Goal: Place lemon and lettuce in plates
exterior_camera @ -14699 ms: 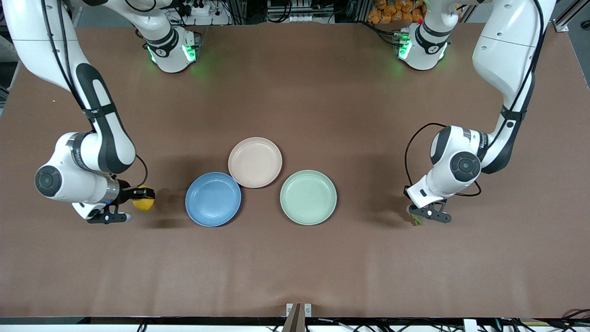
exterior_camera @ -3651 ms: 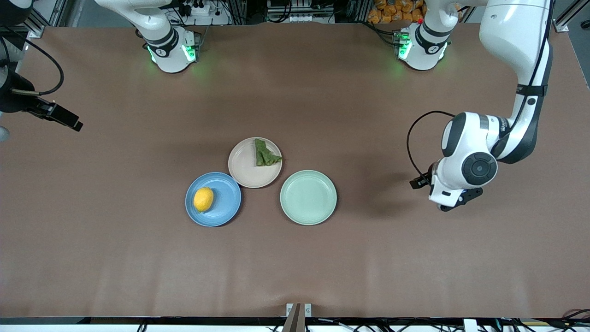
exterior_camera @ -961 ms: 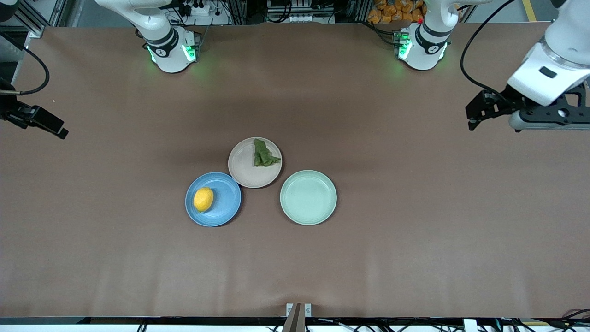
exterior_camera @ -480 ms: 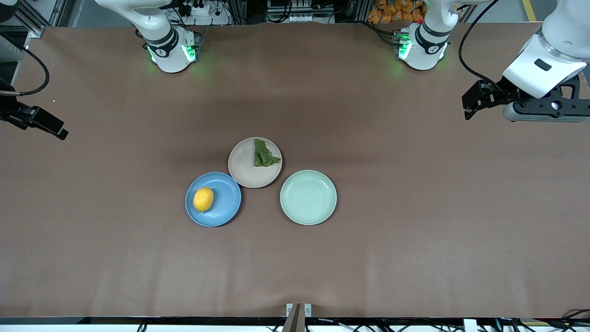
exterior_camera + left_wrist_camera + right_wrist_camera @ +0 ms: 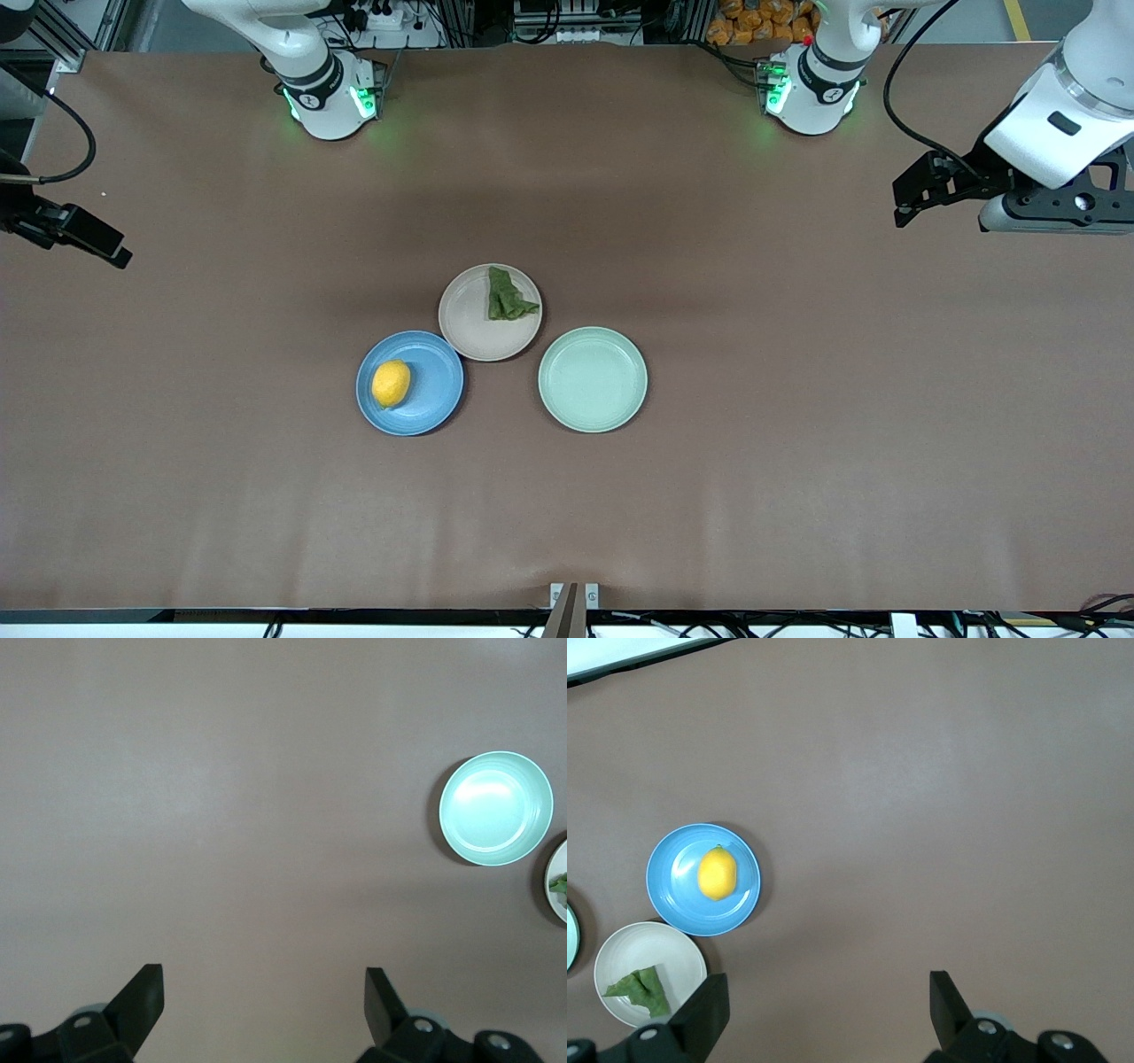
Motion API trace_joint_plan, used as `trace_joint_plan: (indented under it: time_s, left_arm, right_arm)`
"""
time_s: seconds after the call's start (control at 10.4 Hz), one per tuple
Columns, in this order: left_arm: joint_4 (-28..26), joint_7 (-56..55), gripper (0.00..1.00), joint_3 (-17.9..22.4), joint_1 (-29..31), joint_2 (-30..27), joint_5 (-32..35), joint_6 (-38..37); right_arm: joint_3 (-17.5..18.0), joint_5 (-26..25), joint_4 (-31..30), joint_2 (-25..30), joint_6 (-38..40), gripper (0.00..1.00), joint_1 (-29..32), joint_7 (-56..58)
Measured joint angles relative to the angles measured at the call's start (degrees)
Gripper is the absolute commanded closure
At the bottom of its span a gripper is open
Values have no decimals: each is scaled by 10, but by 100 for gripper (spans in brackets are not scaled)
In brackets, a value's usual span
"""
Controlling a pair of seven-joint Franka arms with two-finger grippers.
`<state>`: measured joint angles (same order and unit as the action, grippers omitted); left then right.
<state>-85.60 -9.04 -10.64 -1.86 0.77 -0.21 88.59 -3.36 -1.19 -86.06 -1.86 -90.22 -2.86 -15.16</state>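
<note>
So, sweeping the front view from one edge to the other, we first hit the right gripper (image 5: 824,1014) hanging up high over the bare table (image 5: 797,496) at the right arm's end. In the front view only a dark bit of it pokes in at the edge, but in its own wrist view we can see both fingers (image 5: 704,1010) spread wide with nothing between them, just brown table underneath. It's not touching anything.

Moving toward the middle, we get the blue plate (image 5: 434,403) with the lemon (image 5: 391,383) lying in it, sitting off-centre toward the right arm's end. Touching that plate, and a bit farther from the front camera, is the beige-pink plate (image 5: 465,323). The lettuce (image 5: 507,296) lies in it, up against the rim on the side toward the left arm's end. Next along is the mint-green plate (image 5: 593,379), just beside the other two, with nothing in it as far as we can see.

Then there's a long stretch of table, and at the left arm's end we find the left gripper (image 5: 264,1010), also up in the air over bare table. Same deal here: its wrist view shows the fingers (image 5: 142,1005) wide apart, nothing pinched, nothing touched. That view also catches the mint-green plate and a sliver of the beige-pink one with a bit of green leaf at its edge.

Both arms are parked well apart from the plates.
</note>
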Motion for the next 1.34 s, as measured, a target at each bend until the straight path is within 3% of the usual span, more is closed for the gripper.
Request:
trace_joint_plan:
  time_s: [1.34]
  left_arm:
    - [7, 0, 0, 1, 4, 0, 2, 0]
  right_arm:
    - [-1, 0, 1, 0, 13, 0, -12, 0]
